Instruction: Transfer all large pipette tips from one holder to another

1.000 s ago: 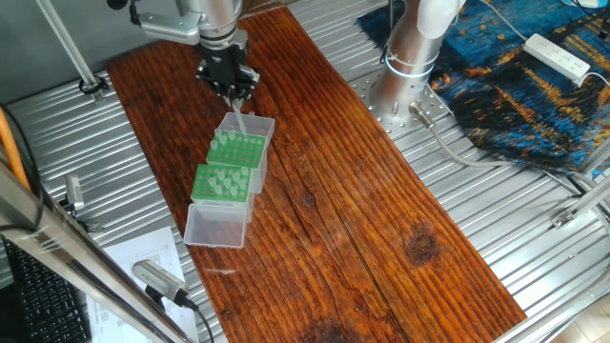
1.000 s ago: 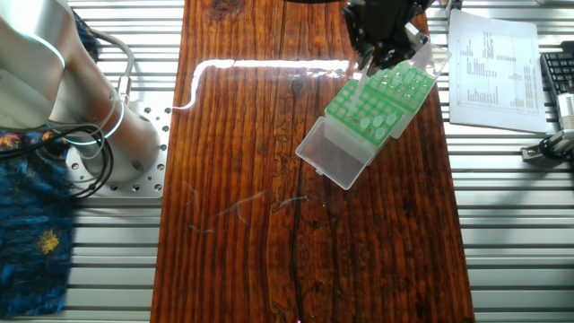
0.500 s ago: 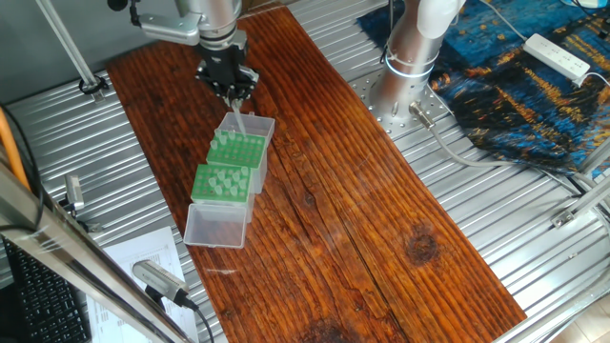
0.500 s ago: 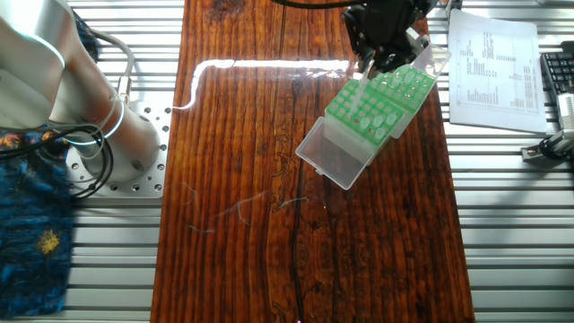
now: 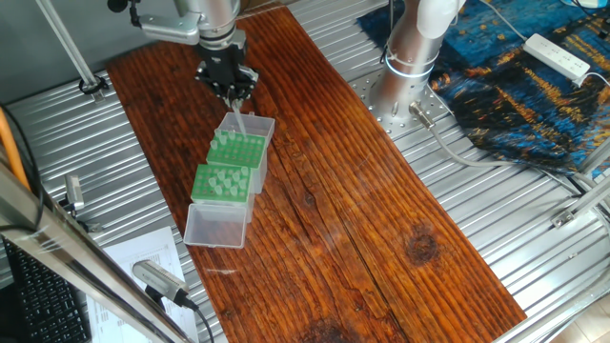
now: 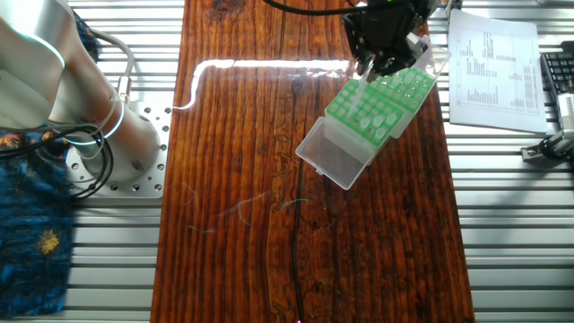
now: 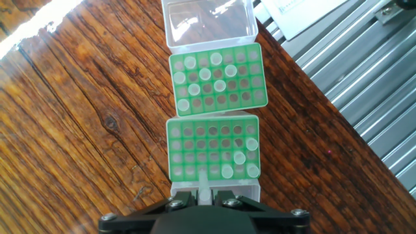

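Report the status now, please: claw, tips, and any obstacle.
Claw shut on one pipette tip, above near green rack. Four tips seated there; about nine remain in far rack. No obstacle seen.
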Controlling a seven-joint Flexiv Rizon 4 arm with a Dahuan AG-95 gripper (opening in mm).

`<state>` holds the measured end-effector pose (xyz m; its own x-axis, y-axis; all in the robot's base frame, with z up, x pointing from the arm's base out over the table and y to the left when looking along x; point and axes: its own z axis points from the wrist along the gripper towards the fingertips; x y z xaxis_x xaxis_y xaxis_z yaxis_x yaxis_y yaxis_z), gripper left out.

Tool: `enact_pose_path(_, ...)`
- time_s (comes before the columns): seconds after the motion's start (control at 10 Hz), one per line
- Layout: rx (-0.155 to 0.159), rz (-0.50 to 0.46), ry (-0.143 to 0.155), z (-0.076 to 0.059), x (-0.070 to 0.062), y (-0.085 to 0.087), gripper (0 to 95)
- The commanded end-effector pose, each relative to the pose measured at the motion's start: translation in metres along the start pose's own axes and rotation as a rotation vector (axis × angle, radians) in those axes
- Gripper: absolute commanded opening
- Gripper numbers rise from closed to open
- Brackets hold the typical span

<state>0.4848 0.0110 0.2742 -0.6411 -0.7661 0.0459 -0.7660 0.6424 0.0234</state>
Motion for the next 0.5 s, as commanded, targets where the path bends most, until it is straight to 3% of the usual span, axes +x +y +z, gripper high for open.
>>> enact_pose_path(0.1,-0.004,-0.001,0.000,0.0008,0.0007,0.0001,0.0)
enact_pose_path(0.2,-0.008,-0.005,-0.004,0.0015,0.0008,-0.0005,19.0)
enact_pose_path(0.5,-0.011,-0.017,-0.005,0.0027,0.0012,-0.0012,19.0)
